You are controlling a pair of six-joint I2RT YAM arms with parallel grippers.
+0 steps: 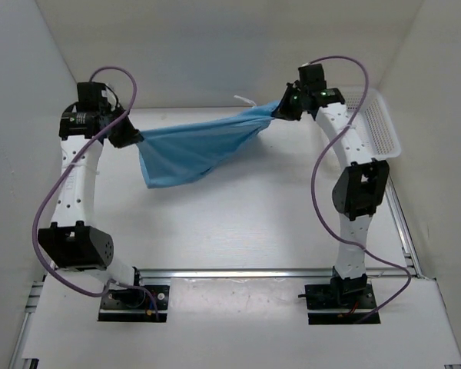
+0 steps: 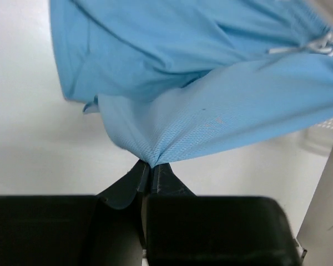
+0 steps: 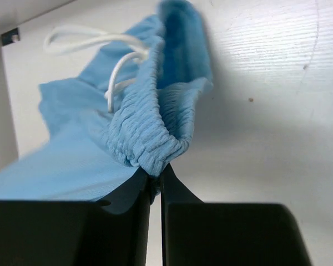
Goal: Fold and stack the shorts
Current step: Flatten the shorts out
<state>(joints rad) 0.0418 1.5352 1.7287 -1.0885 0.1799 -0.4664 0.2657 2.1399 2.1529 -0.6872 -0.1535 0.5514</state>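
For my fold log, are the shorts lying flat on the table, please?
No, the shorts hang stretched between the left end effector and the right end effector.

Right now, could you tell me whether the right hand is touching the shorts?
Touching. The right wrist view shows the right hand closed on the shorts, with their elastic waistband pinched in its grip.

Shorts [image 1: 192,150]: over surface [image 1: 253,227], stretched between left hand [image 1: 134,138] at left rear and right hand [image 1: 280,111] at right rear. Basket [image 1: 384,127]: on surface, far right corner.
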